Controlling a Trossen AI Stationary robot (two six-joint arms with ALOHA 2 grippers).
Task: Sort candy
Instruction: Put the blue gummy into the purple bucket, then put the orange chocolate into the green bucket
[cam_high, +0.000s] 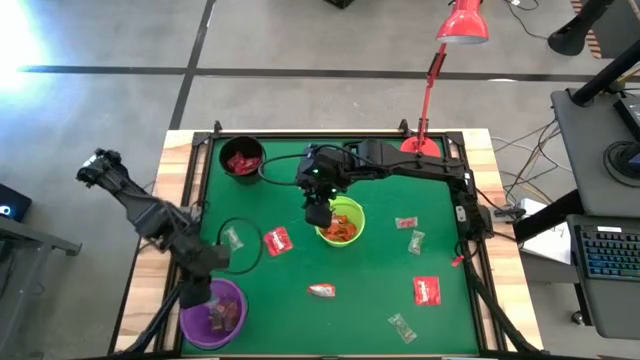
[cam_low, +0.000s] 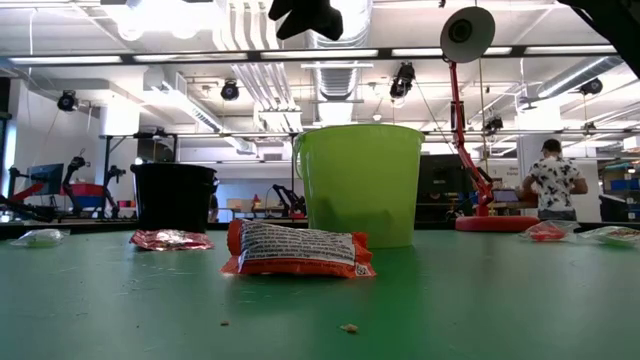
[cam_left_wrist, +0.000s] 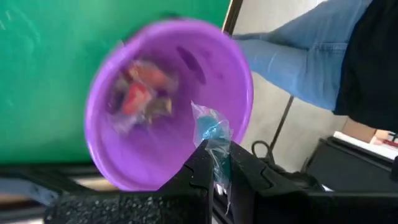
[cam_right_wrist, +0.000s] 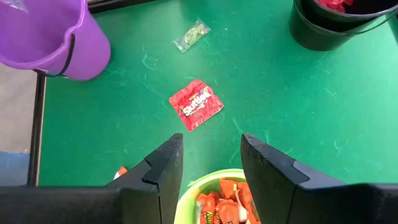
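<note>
My left gripper (cam_left_wrist: 217, 169) hangs over the purple bowl (cam_left_wrist: 106, 155), shut on a small clear-and-blue twist-wrapped candy (cam_left_wrist: 213, 132). The bowl (cam_high: 213, 313) sits at the table's near left corner with several sweets inside. My right gripper (cam_right_wrist: 211, 155) is open and empty above the lime-green bowl (cam_right_wrist: 211, 186), which holds orange wrappers (cam_high: 340, 228). A red packet (cam_right_wrist: 196, 104) and a clear wrapper (cam_right_wrist: 191, 35) lie flat on the table between the bowls. The black bowl (cam_high: 243, 160) holds red packets. More candy (cam_high: 427, 291) lies scattered on the table's right half. My left gripper pinches the twist-wrapped candy between its two fingers (cam_left_wrist: 200, 177) by its lower twisted end (cam_left_wrist: 219, 160). The fingers point down from above. The candy sticks out past the fingertips, lifted clear over the bowl's inside.
A black cable loop (cam_high: 240, 245) hangs over the table from the left arm. A red lamp (cam_high: 425, 140) stands at the far edge. An orange-red packet (cam_low: 298, 250) lies in front of the lime-green bowl (cam_low: 360, 185). A person's legs (cam_left_wrist: 298, 56) stand beside the table's near left corner.
</note>
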